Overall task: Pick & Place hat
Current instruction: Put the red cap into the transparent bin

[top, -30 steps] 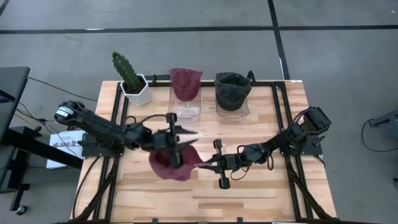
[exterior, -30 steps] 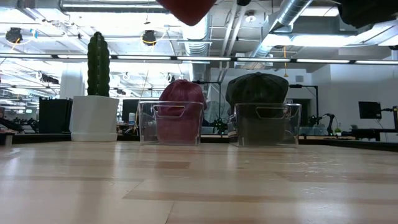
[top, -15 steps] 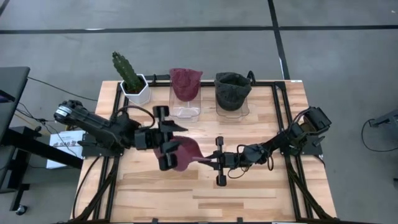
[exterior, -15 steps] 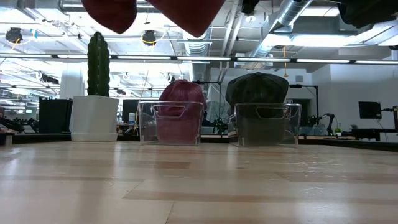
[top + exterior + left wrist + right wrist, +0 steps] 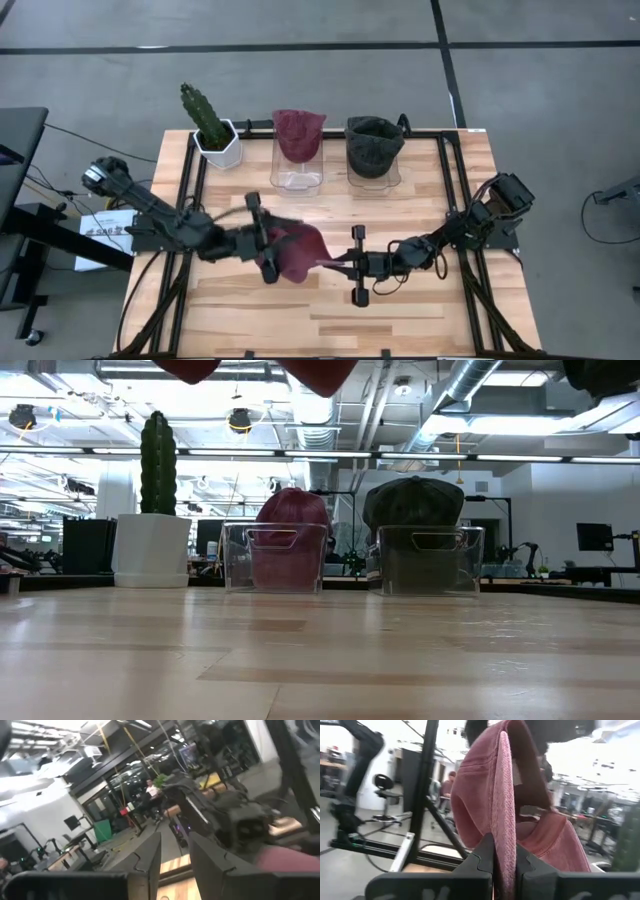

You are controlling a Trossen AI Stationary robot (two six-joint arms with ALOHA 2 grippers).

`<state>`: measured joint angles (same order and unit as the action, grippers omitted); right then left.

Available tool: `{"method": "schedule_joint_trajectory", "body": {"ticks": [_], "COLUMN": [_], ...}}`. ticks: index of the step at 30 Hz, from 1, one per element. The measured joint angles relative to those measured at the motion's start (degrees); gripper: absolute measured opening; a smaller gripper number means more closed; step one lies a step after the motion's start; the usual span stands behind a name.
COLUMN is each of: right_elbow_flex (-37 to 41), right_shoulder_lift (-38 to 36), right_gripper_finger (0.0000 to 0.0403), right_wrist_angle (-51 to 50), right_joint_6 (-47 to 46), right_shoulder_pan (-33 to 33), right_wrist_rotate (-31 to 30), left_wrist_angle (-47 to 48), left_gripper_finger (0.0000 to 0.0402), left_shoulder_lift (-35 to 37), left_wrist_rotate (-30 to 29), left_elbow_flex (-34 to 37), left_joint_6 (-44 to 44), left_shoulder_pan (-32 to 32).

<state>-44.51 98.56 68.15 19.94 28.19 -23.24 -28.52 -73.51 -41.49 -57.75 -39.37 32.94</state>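
Note:
A maroon cloth hat (image 5: pixel 297 250) hangs in the air over the middle of the table, between my two grippers. My right gripper (image 5: pixel 335 265) comes in from the table's right and is shut on the hat. My left gripper (image 5: pixel 270 252) reaches in from the left, right against the hat's left side. Its fingers (image 5: pixel 150 855) stand a little apart with nothing between them, and the hat (image 5: pixel 292 862) shows beside one of them. In the low view only the hat's lowest parts (image 5: pixel 320 372) show, at the top. My right gripper pinches the hat's rim edge (image 5: pixel 503 847) between its two fingers, coming roughly level from the table's right. The hat is lifted clear of the table and spreads away beyond the fingertips. My left gripper: I cannot tell whether the outer side of a finger touches the hat.
At the table's far edge stand a clear bin with another maroon hat (image 5: pixel 298 140), a clear bin with a dark green hat (image 5: pixel 373 148), and a cactus in a white pot (image 5: pixel 212 130). Bare wooden table (image 5: pixel 400 310) lies near the front edge.
My left gripper has drawn back toward the table's left and near edges, risen and rolled about its own line. The hat, which spread wide below it a second ago, now hangs narrower and more bunched from my right gripper, a little higher than half a second ago.

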Motion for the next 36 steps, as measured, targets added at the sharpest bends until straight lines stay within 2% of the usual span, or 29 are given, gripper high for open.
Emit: {"method": "schedule_joint_trajectory", "body": {"ticks": [3,6,11,15,21,25,27,30,36], "right_elbow_flex": [0.00,0.00,0.00,0.00,0.00,0.00,0.00,0.00,0.00], "right_shoulder_lift": [0.00,0.00,0.00,0.00,0.00,0.00,0.00,-0.02,-0.02], "right_gripper_finger": [0.0004,0.0005,0.0004,0.0005,0.0005,0.0005,0.0004,0.0003,0.0003], "right_wrist_angle": [-0.09,-0.34,0.17,1.12,1.30,1.30,1.30,1.04,0.22], "right_joint_6": [0.09,0.10,0.53,0.64,0.64,0.63,0.62,0.62,-0.02], "right_shoulder_pan": [0.21,0.19,0.21,0.35,0.71,0.65,0.69,0.67,0.18], "right_wrist_rotate": [-2.75,-2.92,-2.53,-2.21,-1.98,1.19,2.69,2.80,2.91], "left_wrist_angle": [-0.08,-0.19,-0.18,0.03,0.03,0.03,-0.07,-0.72,-3.23], "left_gripper_finger": [0.0097,0.0097,0.0097,0.0097,0.0097,0.0097,0.0097,0.0097,0.0097], "left_shoulder_lift": [-0.04,0.01,0.00,0.00,0.00,0.00,0.00,0.00,0.00], "left_wrist_rotate": [-4.18,-9.95,-23.46,-35.26,-42.65,-43.11,-41.52,-35.29,-18.32], "left_elbow_flex": [0.19,0.19,0.49,1.93,4.91,5.98,5.98,5.98,6.00], "left_joint_6": [-2.53,-5.45,-8.79,-10.38,-12.12,-12.81,-12.86,-12.84,-9.04], "left_shoulder_pan": [3.70,7.70,13.94,14.30,10.18,6.04,3.72,0.52,-4.53]}}
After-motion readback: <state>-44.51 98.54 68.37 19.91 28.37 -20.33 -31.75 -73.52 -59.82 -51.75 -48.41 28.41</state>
